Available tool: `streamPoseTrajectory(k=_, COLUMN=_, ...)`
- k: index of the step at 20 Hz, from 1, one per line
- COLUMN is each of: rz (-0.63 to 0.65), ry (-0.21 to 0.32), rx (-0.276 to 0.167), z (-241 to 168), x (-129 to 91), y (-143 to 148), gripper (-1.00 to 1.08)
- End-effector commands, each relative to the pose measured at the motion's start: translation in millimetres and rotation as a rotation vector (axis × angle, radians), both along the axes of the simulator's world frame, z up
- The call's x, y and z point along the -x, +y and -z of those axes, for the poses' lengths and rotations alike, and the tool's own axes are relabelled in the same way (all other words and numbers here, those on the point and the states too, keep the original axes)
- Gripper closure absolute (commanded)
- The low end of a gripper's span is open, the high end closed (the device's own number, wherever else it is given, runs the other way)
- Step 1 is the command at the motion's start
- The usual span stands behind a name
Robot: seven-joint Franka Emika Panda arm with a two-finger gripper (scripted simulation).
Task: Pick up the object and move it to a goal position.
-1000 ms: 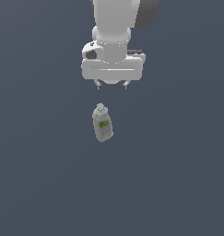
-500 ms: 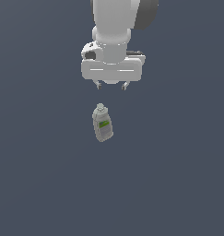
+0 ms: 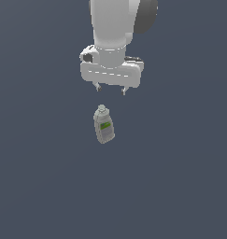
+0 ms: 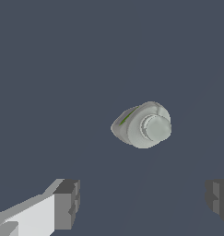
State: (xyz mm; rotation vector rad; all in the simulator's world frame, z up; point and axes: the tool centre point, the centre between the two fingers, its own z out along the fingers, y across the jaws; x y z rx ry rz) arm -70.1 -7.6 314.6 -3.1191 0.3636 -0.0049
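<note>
The object is a small pale grey-white bottle with a green label and a capped neck, standing on the dark floor a little below the middle of the exterior view. My gripper hangs above it, slightly toward the exterior view's right, open and holding nothing. In the wrist view the bottle is seen from above, cap toward the camera, and lies outside the gap between my two grey fingertips; the gripper is clear of it.
A plain dark blue-grey surface fills both views. The white arm and its hand body occupy the upper middle of the exterior view.
The gripper has shifted very slightly; the bottle has not moved.
</note>
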Motion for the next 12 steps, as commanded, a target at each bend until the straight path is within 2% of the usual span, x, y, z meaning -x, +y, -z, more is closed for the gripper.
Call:
streamPoseTrajectory(k=1, rz=0.065, ry=0.0, rx=-0.001, z=3, x=-2, y=-3, gripper=-0.92)
streamPoseTrajectory(k=12, rz=0.376, ry=0.002, rx=-0.002, z=16, x=-11, y=-18, gripper=-0.92)
